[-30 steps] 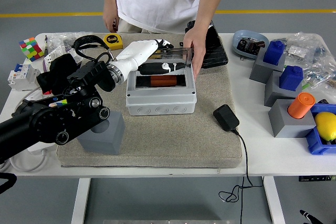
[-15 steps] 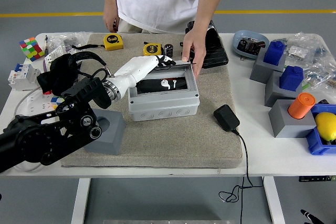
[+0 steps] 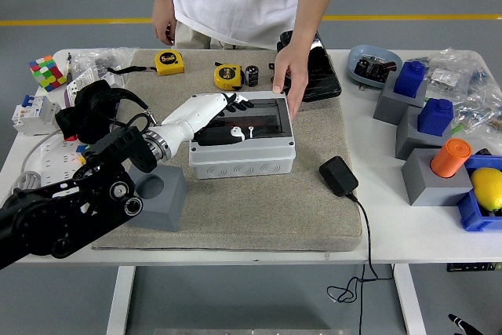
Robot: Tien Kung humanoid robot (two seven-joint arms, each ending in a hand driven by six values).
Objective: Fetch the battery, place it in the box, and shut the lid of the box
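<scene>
A grey box (image 3: 242,157) stands on the beige mat (image 3: 259,202) in the head view. Its clear lid (image 3: 263,119) lies down flat over it, and a dark red battery shows dimly through it. My left hand (image 3: 226,119), white with black fingers, rests flat on the lid's left part, fingers spread, holding nothing. A person's hand (image 3: 286,76) touches the box's far right corner. A black cylinder (image 3: 252,75) stands upright on the mat behind the box. My right arm is out of sight.
A grey block (image 3: 161,194) sits at my left forearm. Two yellow tape measures (image 3: 228,76) lie behind the box. A black adapter (image 3: 338,176) with cable lies to the right. Grey and blue blocks, an orange cylinder (image 3: 450,157) and a lemon (image 3: 488,187) crowd the right side.
The lid has swung down from raised to flat on the box. My left hand moved a little, at about the same height. The person's hand stayed at the far right corner.
</scene>
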